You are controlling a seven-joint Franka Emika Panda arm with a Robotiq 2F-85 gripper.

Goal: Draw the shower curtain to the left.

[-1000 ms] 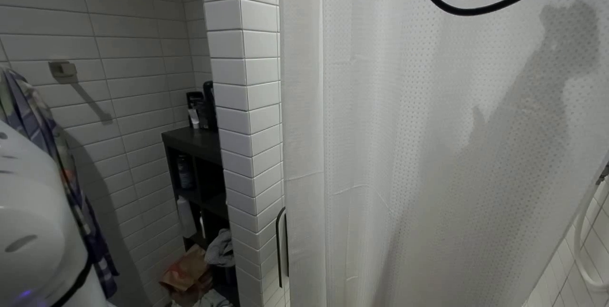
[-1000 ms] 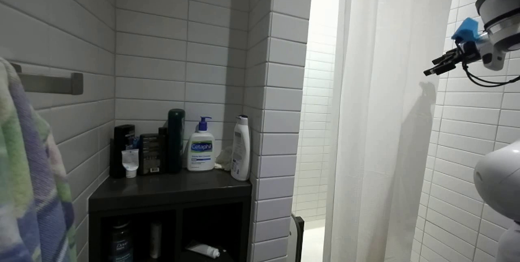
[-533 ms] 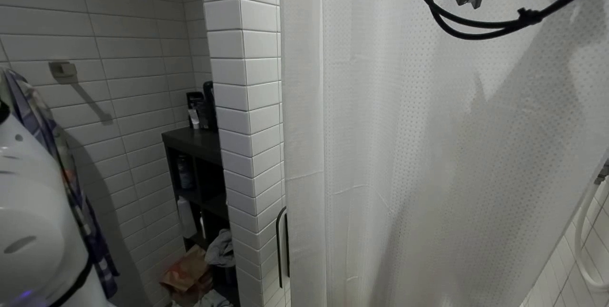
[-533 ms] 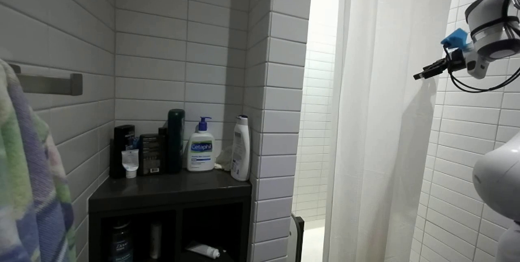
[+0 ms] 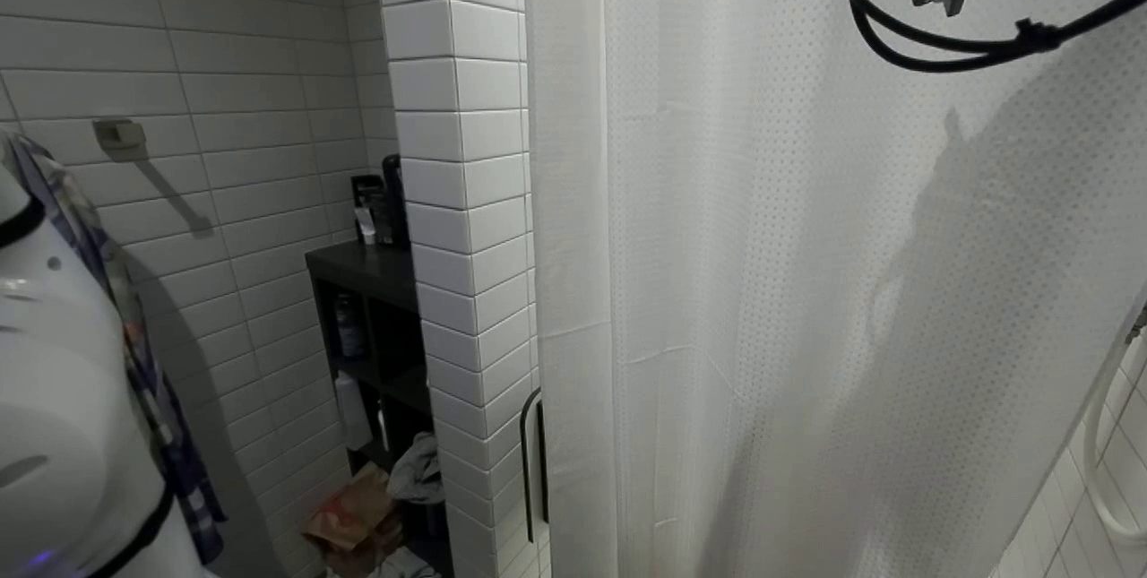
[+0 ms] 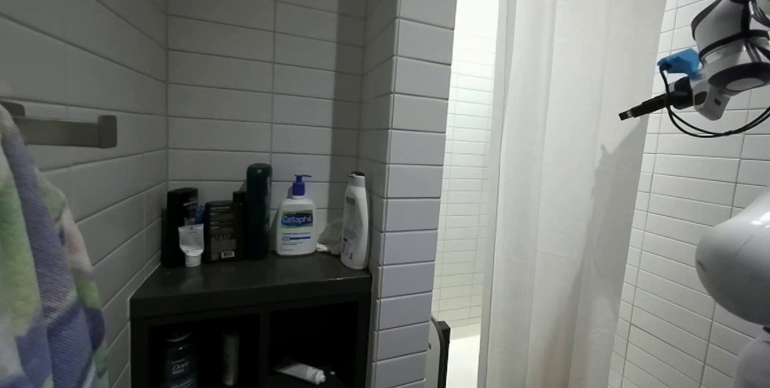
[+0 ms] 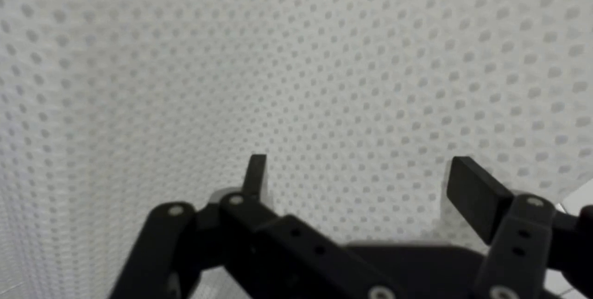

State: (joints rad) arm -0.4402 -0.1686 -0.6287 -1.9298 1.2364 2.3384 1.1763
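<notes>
The white shower curtain hangs in tall vertical folds beside the tiled pillar, and it also shows in an exterior view. In the wrist view the dotted curtain fabric fills nearly the whole picture. My gripper is open, its two black fingertips wide apart in front of the fabric, with no fabric visibly pinched between them. In an exterior view the gripper points toward the curtain near its right edge. I cannot tell whether the fingertips touch it.
A white tiled pillar stands left of the curtain. A dark shelf holds several bottles. A towel hangs at the left. A shower hose and tiled wall are on the right.
My gripper has moved slightly right in an exterior view, and it has turned. Its shadow on the curtain has shifted. The curtain hangs as before.
</notes>
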